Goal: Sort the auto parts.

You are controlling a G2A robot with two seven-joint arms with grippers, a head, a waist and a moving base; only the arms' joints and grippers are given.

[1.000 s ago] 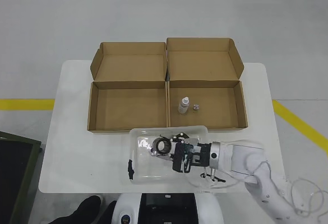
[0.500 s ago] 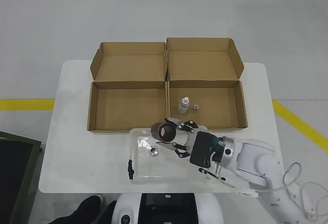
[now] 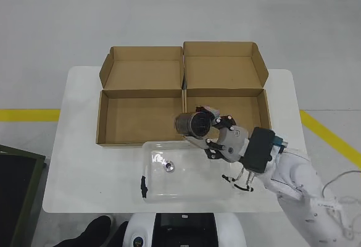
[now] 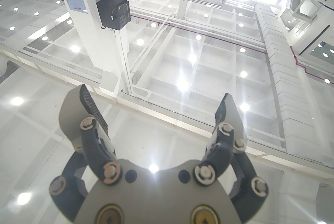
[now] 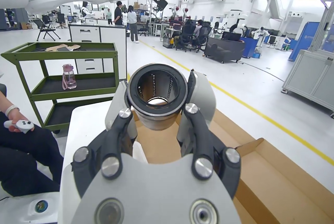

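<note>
My right gripper point(image 3: 200, 126) is shut on a dark metal cylindrical bearing point(image 3: 192, 124), held in the air over the seam between the two open cardboard boxes. The same bearing point(image 5: 157, 101) shows end-on between the right gripper point(image 5: 158, 102) fingers, hollow with a black rim. The left box point(image 3: 141, 118) holds nothing I can see. The right box point(image 3: 242, 120) holds a small white bottle-shaped part point(image 3: 202, 115) and a tiny round part point(image 3: 216, 117). A clear plastic tray point(image 3: 186, 185) at the table's front holds a small metal ring point(image 3: 169, 166). My left gripper point(image 4: 156, 115) is open, pointing at the ceiling.
The white table point(image 3: 81, 154) has bare room left of the boxes and tray. Both box lids point(image 3: 186, 65) stand open at the back. A small black piece point(image 3: 144, 185) sits at the tray's left edge. A green cart point(image 5: 60, 84) stands left of the table.
The right gripper took the bearing out of the clear tray and carried it up and back, from above the tray to over the boxes' front edge.
</note>
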